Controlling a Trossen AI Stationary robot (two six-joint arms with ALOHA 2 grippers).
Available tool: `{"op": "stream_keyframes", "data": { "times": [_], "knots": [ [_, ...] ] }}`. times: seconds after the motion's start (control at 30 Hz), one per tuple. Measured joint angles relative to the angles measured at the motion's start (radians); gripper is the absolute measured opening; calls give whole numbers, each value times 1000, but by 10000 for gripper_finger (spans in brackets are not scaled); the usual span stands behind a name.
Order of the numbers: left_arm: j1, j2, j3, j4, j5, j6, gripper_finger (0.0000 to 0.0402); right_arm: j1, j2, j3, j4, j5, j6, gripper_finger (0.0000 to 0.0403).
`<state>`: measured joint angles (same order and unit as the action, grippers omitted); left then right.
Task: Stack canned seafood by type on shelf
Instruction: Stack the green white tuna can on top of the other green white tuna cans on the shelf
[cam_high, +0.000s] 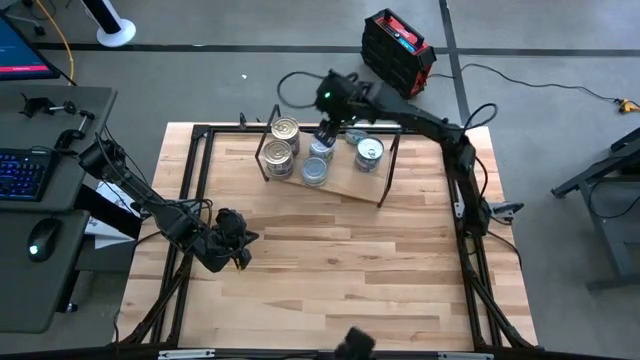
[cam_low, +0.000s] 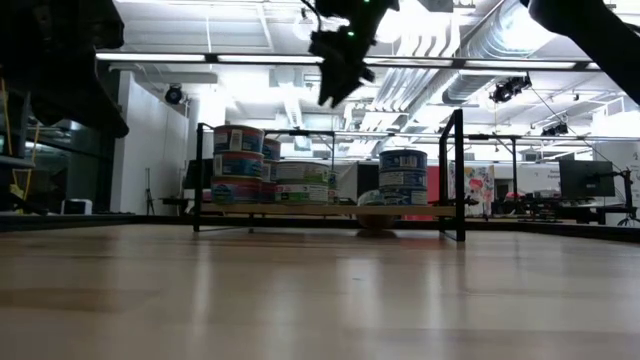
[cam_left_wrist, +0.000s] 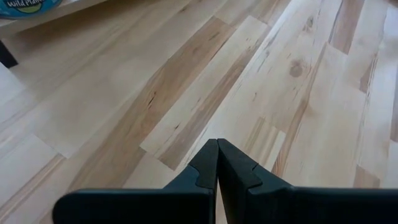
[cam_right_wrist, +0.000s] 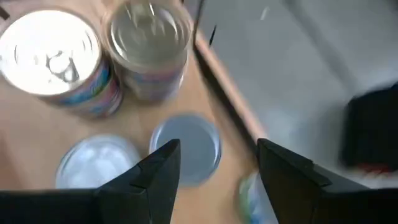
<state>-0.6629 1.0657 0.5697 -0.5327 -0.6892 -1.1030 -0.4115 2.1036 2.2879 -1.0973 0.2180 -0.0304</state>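
Note:
The shelf (cam_high: 345, 186) stands at the table's far middle, and the canned seafood rests on its board in short stacks. Two gold-lidded stacks (cam_right_wrist: 50, 53) (cam_right_wrist: 149, 37) are at the shelf's left end. Silver-blue tins (cam_right_wrist: 186, 146) (cam_right_wrist: 93, 165) sit beside them, and another stack (cam_high: 369, 152) stands toward the right. In the low view the stacks show at the left (cam_low: 238, 165), middle (cam_low: 300, 183) and right (cam_low: 403, 175). My right gripper (cam_right_wrist: 217, 149) (cam_high: 328, 135) hangs open above the silver-blue tins, clear of them, with nothing between its fingers. My left gripper (cam_left_wrist: 217, 144) (cam_high: 240, 255) is shut and empty over the table's near left.
A black frame (cam_high: 190, 190) runs round the wooden tabletop. Bare table (cam_high: 340, 270) lies between the shelf and the near edge. A black and red case (cam_high: 398, 50) sits on the floor beyond the table, and a desk with a keyboard (cam_high: 20, 170) stands to the left.

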Motion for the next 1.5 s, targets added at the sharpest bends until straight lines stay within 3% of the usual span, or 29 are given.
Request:
{"op": "stream_keyframes", "data": {
  "times": [0.17,0.27,0.6,0.83,1.13,1.37,1.5],
  "knots": [
    [0,0,0,-3,9,0,0,-146,0,17,-194,-265,189,200],
    [0,0,0,-3,9,8,0,-230,2,3,-195,-409,251,200],
    [0,0,0,3,42,7,0,-290,141,1,-213,-369,165,200],
    [0,0,0,2,64,-61,0,-261,212,0,-219,-280,65,200],
    [0,0,0,2,75,-82,0,-218,234,0,-235,-92,-4,200],
    [0,0,0,2,79,-90,0,-216,234,0,-265,-174,-54,202],
    [0,0,0,5,79,-110,0,-226,234,0,-266,-177,-50,240]
  ]
}}
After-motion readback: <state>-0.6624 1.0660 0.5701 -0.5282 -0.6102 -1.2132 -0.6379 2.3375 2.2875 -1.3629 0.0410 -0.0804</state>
